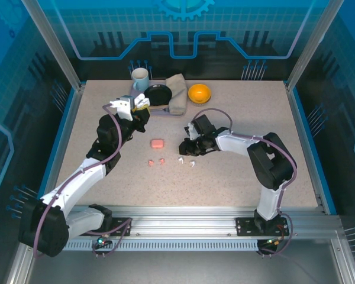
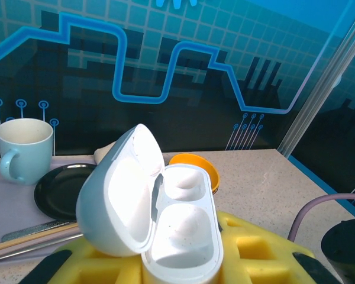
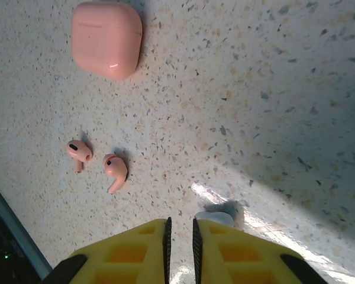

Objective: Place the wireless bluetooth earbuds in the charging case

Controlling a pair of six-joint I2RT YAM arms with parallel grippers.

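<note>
Right gripper [image 3: 181, 223] is hung low over the table [image 1: 254, 112]. Its fingers are all but pressed together, with just a thin slit left and nothing seen in it. One of the white buds [image 3: 216, 218] is lying right at the tip of the right-hand finger, though whether it's actually touched can't be told. From above, both white buds can be made out side by side on the table, just near of that gripper. The pink buds [image 3: 115, 171] are a bit further left, and the shut pink case [image 3: 106, 38] is just far of those.

Buds like these would be reckoned featherlight, hard and slick, so easily flicked away or squirted out of a pinch. They're probably best taken across the fat head, with the stem left free to go into a well first.

The long axis is the stem. Both pink buds are laid flat, stems running roughly near-far with the tips toward the near edge, the right one canted slightly left. Which way the white ones point can't be told, too small and half hidden.

The white case [image 2: 183, 231] is pinched in the left gripper [image 1: 136, 105] and held up at the far left. Its lid is swung open and both wells are empty. A mug [image 2: 23, 148], plate [image 2: 65, 189], bowl [image 1: 199, 93] and cloth [image 1: 177, 89] are parked along the far edge.
</note>
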